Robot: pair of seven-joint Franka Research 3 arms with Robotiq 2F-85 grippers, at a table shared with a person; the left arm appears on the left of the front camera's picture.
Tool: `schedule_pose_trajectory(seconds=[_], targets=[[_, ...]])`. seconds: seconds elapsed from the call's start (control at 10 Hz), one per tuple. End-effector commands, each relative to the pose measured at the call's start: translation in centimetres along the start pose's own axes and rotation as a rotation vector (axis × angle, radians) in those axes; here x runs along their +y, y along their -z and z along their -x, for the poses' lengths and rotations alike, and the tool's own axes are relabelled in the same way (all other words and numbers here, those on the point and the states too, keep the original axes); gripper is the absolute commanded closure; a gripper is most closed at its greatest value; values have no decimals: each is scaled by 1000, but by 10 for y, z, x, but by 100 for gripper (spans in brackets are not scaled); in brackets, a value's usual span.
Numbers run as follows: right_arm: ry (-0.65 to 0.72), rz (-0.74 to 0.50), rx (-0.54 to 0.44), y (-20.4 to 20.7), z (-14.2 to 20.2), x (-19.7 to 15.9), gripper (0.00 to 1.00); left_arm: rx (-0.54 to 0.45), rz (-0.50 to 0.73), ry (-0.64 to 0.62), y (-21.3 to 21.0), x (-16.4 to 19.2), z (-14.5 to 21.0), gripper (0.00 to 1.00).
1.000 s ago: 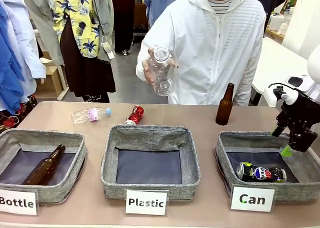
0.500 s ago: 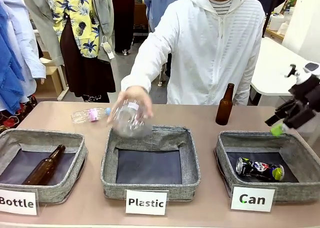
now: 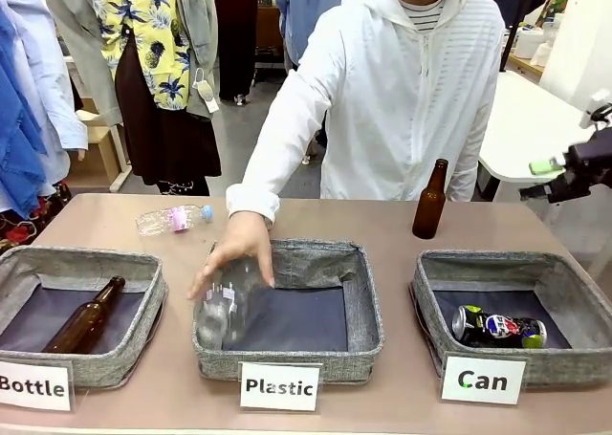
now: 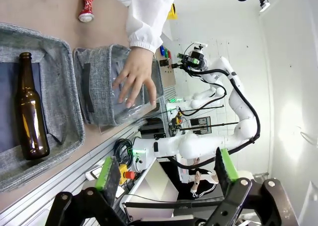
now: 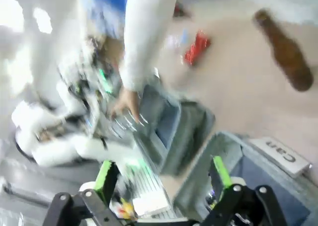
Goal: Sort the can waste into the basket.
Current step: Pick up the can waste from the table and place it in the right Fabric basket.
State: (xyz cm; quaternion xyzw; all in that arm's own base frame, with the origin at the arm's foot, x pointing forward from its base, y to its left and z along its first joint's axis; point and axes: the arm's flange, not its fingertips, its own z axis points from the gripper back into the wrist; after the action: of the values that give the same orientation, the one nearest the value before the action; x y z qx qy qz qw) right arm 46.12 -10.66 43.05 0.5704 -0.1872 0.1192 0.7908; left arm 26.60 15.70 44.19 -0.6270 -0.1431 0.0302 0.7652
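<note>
Since one can already lies in the basket and one is out on the table, the step in hand is judged to be fetching the second can.

Right pincer [image 5: 163, 172]: jaws wide, nothing between them, held high. Left pincer [image 4: 166, 167]: jaws wide too, empty, raised well above the table [image 3: 382, 220].

Basket [image 3: 497, 264], signed "Can": below the right pincer and just ahead of it. Dark can [image 3: 498, 328] lies on the basket floor, on its side.

Red can [image 4: 88, 1]: on the bare table, well ahead of the left pincer, past the baskets, and far across from the right pincer. The right wrist view is smeared, so its exact lie from that side cannot be told.

Person's hand [image 3: 236, 251] presses a clear plastic bottle [image 3: 222, 313] into the Plastic basket [image 3: 287, 256]. The sleeve passes close by the red can.

To do it well (judgement):
- Wait for the arm to clear.
- Come down from above with the jaws across the can's body, not end to end.
- Close slowly. It lies on its side and may roll, and the dented wall gives an uneven grip.
- Pass clear of the brown bottle [image 3: 430, 201] standing between the right pincer and the red can.
- Carry it high over the rims and let go low, beside the dark can.

Looks:
- Red can: small, pinched at the waist, silver end toward the left pincer.
- Dark can: blue-black, silver top, green end, dented.
</note>
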Motion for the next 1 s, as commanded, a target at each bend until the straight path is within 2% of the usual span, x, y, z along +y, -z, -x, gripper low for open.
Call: schedule_pose_trajectory(seconds=[0.0,0.1,0.9], targets=[[156,-63,-332,10,-4,2,0,-8,20,-6,0,-3,-1,0],[0,0,0,0,0,0,0,-8,20,-6,0,-3,-1,0],[0,0,0,0,0,0,0,-8,20,-6,0,-3,-1,0]])
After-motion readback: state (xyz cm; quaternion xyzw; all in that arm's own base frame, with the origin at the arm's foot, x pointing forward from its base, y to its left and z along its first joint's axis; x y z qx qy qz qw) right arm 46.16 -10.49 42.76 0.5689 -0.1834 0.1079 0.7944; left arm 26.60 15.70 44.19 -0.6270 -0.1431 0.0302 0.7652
